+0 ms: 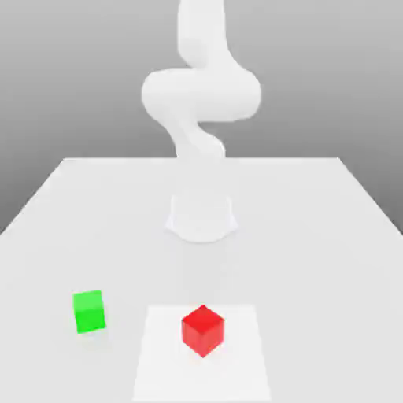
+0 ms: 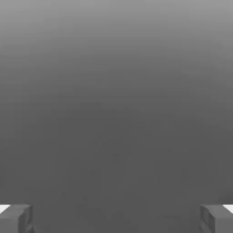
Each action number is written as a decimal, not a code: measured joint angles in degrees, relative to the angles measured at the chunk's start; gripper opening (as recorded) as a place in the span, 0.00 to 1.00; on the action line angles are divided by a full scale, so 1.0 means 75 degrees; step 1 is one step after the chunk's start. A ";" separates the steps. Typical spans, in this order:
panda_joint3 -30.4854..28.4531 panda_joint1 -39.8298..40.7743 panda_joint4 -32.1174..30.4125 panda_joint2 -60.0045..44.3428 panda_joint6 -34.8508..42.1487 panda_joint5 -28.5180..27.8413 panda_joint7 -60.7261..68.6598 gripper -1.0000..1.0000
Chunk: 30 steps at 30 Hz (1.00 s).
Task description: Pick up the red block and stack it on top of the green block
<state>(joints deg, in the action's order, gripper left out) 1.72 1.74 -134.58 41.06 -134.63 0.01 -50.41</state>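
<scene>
The red block (image 1: 203,330) is a small bright red cube resting on a paler square patch (image 1: 157,370) near the table's front, turned corner-on. The green block (image 1: 89,311) is a cube of about the same size, standing on the table toward the exterior view's left of the red one, a clear gap between them. In the hand view my gripper (image 2: 116,218) is open: its two grey fingertips (image 2: 16,218) stand far apart with nothing between them, against plain grey background. The white arm (image 1: 201,94) rises from its base behind both blocks.
The arm's round white base (image 1: 201,216) stands mid-table behind the blocks. The white table (image 1: 315,236) stretches wide on both sides, with its far edge behind the base and its side edges slanting outward.
</scene>
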 joint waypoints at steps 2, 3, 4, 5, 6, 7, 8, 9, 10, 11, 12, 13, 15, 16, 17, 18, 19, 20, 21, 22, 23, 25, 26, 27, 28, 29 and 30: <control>0.0218 0.0215 -0.0344 -0.0615 -0.0360 -0.0003 -0.0584 0.50; 0.0309 0.0302 -0.0511 -0.0915 -0.0534 -0.0018 -0.0878 0.50; 0.0409 0.0401 -0.0674 -0.1204 -0.0705 -0.0023 -0.1156 0.50; 0.0502 0.0492 -0.0834 -0.1488 -0.0872 -0.0032 -0.1430 0.50; 0.0587 0.0575 -0.0992 -0.1768 -0.1037 -0.0046 -0.1706 0.50; 0.0666 0.0653 -0.1150 -0.2048 -0.1201 -0.0062 -0.1982 0.50; 0.0741 0.0726 -0.1308 -0.2327 -0.1365 -0.0080 -0.2259 0.50; 0.0816 0.0801 -0.1465 -0.2605 -0.1528 -0.0095 -0.2533 0.50; 0.0894 0.0878 -0.1622 -0.2883 -0.1690 -0.0101 -0.2801 0.50; 0.0949 0.0934 -0.1780 -0.3161 -0.1853 -0.0123 -0.3080 0.50; 0.1004 0.0991 -0.1937 -0.3439 -0.2017 -0.0144 -0.3358 0.50; 0.1073 0.1061 -0.2094 -0.3717 -0.2179 -0.0152 -0.3626 0.50; 0.1144 0.1135 -0.2409 -0.4272 -0.2507 -0.0180 -0.4172 0.50; 0.1164 0.1155 -0.2566 -0.4549 -0.2670 -0.0184 -0.4438 0.50; 0.1177 0.1166 -0.2723 -0.4825 -0.2834 -0.0177 -0.4696 0.50; 0.1180 0.1165 -0.2881 -0.5099 -0.2997 -0.0153 -0.4942 0.50; 0.1178 0.1154 -0.3029 -0.5372 -0.3164 -0.0117 -0.5168 0.50; 0.1159 0.1136 -0.3078 -0.5644 -0.3360 -0.0177 -0.5332 0.50; 0.1108 0.1123 -0.3082 -0.5919 -0.3577 -0.0275 -0.5467 0.50; 0.1036 0.1081 -0.3062 -0.6193 -0.3798 -0.0399 -0.5591 0.50; 0.0918 0.0992 -0.3033 -0.6469 -0.4031 -0.0529 -0.5700 0.50; 0.0649 0.0790 -0.2959 -0.7022 -0.4494 -0.0815 -0.5924 0.50; 0.0492 0.0661 -0.2921 -0.7289 -0.4718 -0.0935 -0.6013 0.00; 0.0492 0.0661 -0.2921 -0.7289 -0.4718 -0.0935 -0.6013 0.00; 0.0493 0.0660 -0.2921 -0.7289 -0.4720 -0.0936 -0.6014 0.00; 0.0493 0.0661 -0.2921 -0.7289 -0.4724 -0.0939 -0.6017 0.00; 0.0493 0.0662 -0.2921 -0.7289 -0.4729 -0.0942 -0.6020 0.00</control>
<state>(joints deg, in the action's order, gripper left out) 5.42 6.70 -156.49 -13.61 -170.10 -7.06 -95.56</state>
